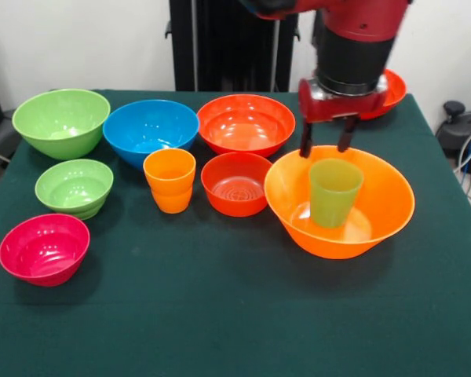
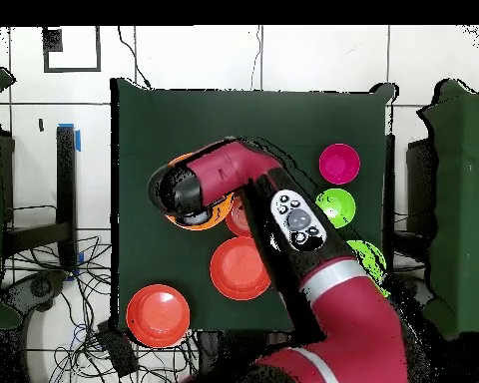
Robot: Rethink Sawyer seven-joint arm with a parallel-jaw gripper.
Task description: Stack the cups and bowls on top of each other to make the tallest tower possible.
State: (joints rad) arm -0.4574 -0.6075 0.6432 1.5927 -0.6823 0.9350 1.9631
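The largest orange bowl (image 1: 353, 236) sits at the right of the table. A translucent green cup (image 1: 334, 191) stands upright inside it. My gripper (image 1: 326, 148) hangs just above the cup and the bowl's far rim, open and empty, its two dark fingers (image 1: 306, 145) apart. An orange cup (image 1: 169, 181) stands upright in the middle, beside a small red-orange bowl (image 1: 237, 183). A small green bowl (image 1: 74, 187) and a pink bowl (image 1: 44, 248) sit at the left. In the overhead view the arm covers the orange bowl (image 2: 216, 217) and hides the gripper.
A large green bowl (image 1: 61, 122), a blue bowl (image 1: 151, 129) and a larger red-orange bowl (image 1: 246, 124) line the far side. Another red-orange bowl (image 1: 394, 88) sits behind the arm at the far right corner; it also shows in the overhead view (image 2: 158, 314).
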